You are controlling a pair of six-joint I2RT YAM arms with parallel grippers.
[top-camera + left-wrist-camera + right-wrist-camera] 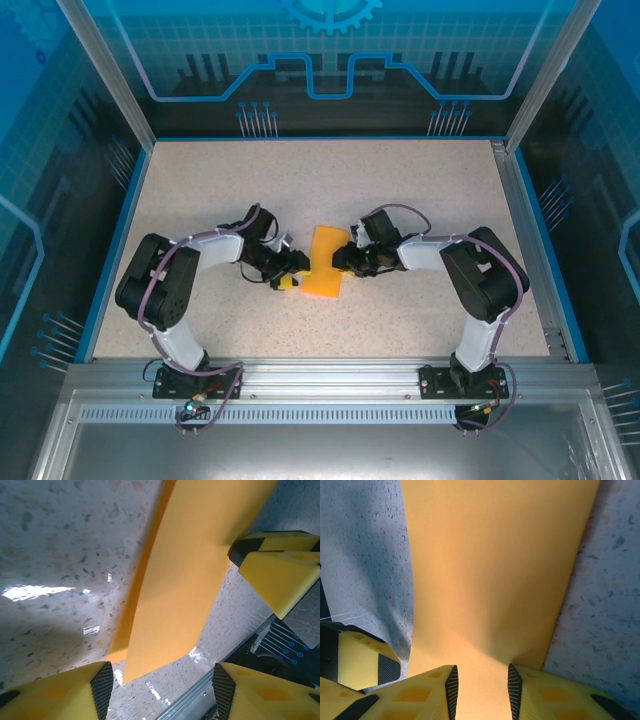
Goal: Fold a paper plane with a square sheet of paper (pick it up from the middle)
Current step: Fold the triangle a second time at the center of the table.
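The square sheet of paper (325, 262) lies mid-table, folded into a long orange-yellow strip. In the left wrist view the paper (190, 570) shows a second layer along its left side, and its near corner stops short of my left gripper (162, 687). That gripper is open with nothing between its fingers. My left gripper (294, 268) sits at the strip's left edge, and my right gripper (342, 258) at its right edge. In the right wrist view the paper (495, 570) runs under and between the spread fingers of my right gripper (481, 692), which stands open, low on the sheet.
An aluminium rail (320, 375) runs along the near table edge behind the arm bases. Blue-trimmed glass walls (120, 200) close in the left, right and back. Speckled tabletop (330, 180) surrounds the paper.
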